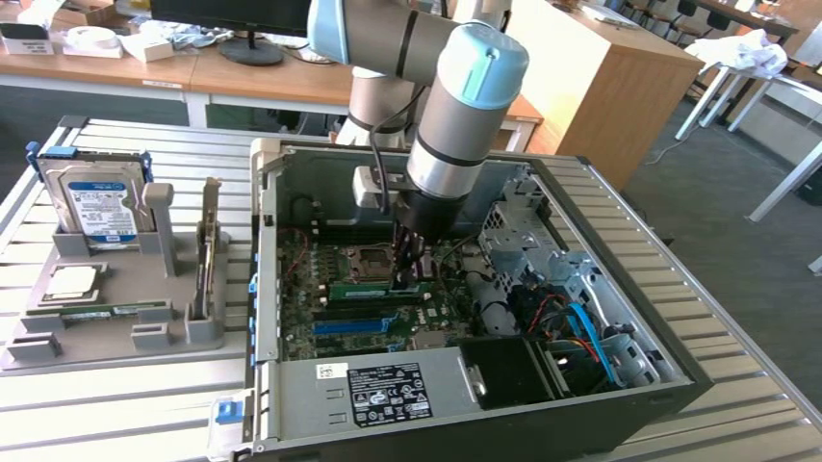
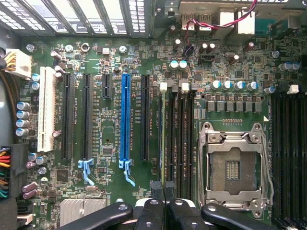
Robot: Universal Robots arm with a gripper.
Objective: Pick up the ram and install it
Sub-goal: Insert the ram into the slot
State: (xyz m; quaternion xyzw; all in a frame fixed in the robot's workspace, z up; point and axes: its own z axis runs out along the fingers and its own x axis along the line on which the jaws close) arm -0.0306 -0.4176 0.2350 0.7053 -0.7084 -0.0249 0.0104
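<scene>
Exterior view: a slatted metal table (image 1: 115,414) in a workshop with wooden desks (image 1: 257,82) behind and dark carpet (image 1: 719,212) carries an open computer case (image 1: 578,423) and, to the exterior view's left, a grey holder (image 1: 115,332) with an upright hard drive (image 1: 96,197) and a silver processor (image 1: 73,281). The arm (image 1: 456,106) reaches down into the case and hides part of the interior. Its gripper (image 1: 408,274) is closed narrowly on the ram (image 1: 372,287), just above the motherboard (image 2: 158,62). In the wrist view the ram (image 2: 162,143) appears edge-on (a thin pale line) between the fingertips (image 2: 154,186). It stands on its long edge, with its long axis parallel to the black memory slots (image 2: 180,143), between the blue slot (image 2: 126,115) and the processor socket (image 2: 235,163).
</scene>
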